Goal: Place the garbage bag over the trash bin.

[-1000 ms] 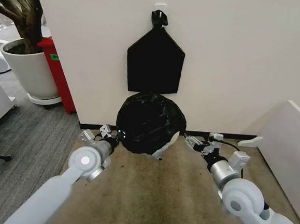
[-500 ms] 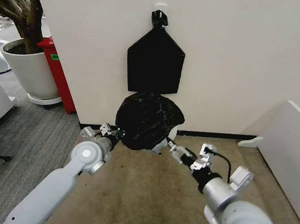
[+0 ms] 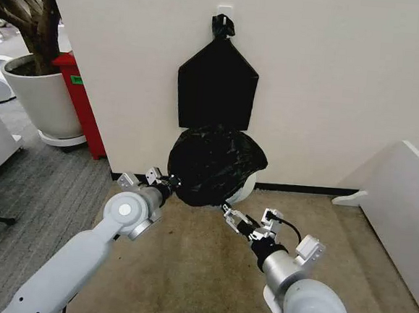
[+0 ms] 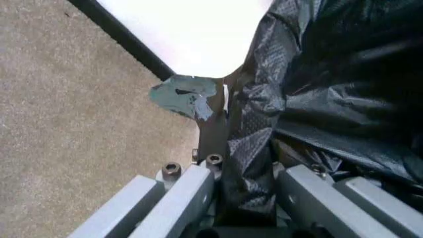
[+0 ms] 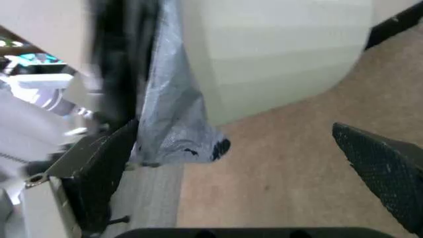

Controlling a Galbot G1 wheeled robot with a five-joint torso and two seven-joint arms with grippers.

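Seen from the head view, the garbage bag point(image 3: 216, 166) drapes over the trash bin point(image 3: 244, 191), which stands on the tan carpet point(image 3: 186, 263) against the wall, under a flat black bag point(image 3: 216, 86) hung there. The left tool point(image 3: 170, 180) sits at the bag's left edge, the right tool point(image 3: 228, 212) just below its lower right hem.

Closer in, the left wrist view shows the left tool clenched on a bunched fold of the garbage bag point(image 4: 310, 89) (the plastic runs straight between its jaws).

Over in the right wrist view, the right tool point(image 5: 254, 163) stands released, fingers point(image 5: 99, 173) spread wide, with the garbage bag point(image 5: 168, 124) hanging beside one finger and the trash bin point(image 5: 278, 54) beyond.
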